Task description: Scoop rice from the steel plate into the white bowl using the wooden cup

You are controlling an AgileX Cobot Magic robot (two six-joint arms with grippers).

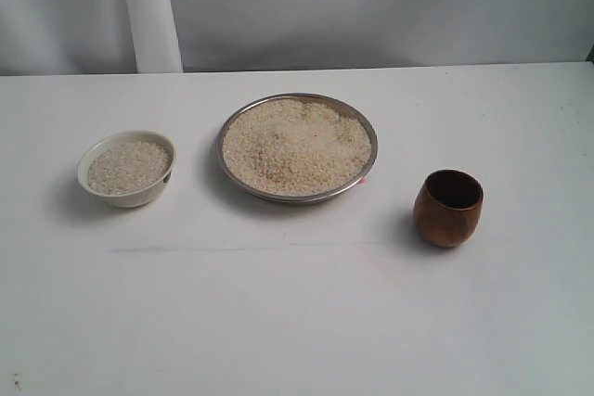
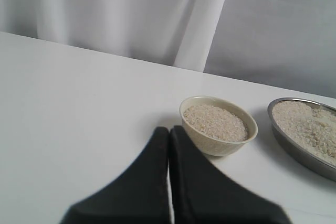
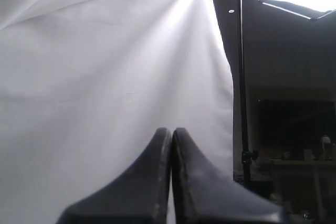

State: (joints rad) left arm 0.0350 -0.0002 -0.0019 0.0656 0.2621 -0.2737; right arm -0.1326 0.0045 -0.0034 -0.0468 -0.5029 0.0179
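Left gripper (image 2: 169, 129), right gripper (image 3: 171, 129): both pinched together, empty.
Glossy wooden cup (image 1: 448, 208), 4 o'clock of steel plate (image 1: 297, 198), might slip; white bowl (image 1: 130, 198) sits high with rice (image 1: 128, 167), could overflow.

Matte black tapered fingers (image 2: 144, 182)

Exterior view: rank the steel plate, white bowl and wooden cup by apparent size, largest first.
1. steel plate, clearly widest.
2. white bowl, wider than the cup.
3. wooden cup, narrower yet about as tall; it stands nearer the camera, so places two and three are less certain.
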